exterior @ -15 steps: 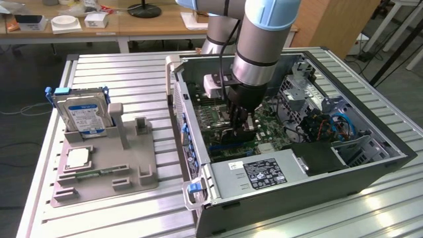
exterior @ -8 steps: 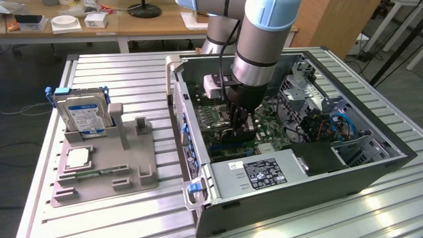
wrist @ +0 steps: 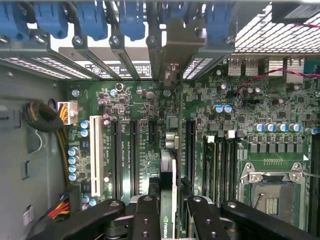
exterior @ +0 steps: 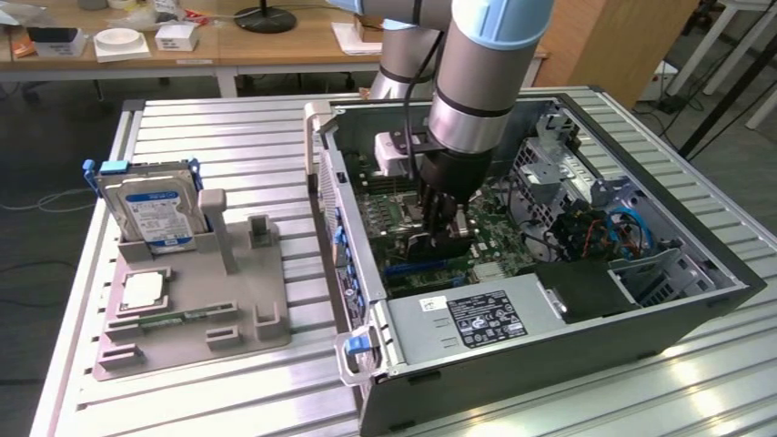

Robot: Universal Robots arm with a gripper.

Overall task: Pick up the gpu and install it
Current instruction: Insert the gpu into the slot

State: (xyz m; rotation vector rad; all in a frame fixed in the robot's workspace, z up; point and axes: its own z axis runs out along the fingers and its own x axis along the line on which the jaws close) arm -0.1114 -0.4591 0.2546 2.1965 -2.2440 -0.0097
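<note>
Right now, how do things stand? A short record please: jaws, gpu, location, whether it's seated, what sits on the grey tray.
jaws: shut on the gpu
gpu: upright, edge-on in the wrist view, over the motherboard slots
location: inside the open computer case
seated: cannot tell
grey tray: hard drive standing, memory stick standing on edge
</note>
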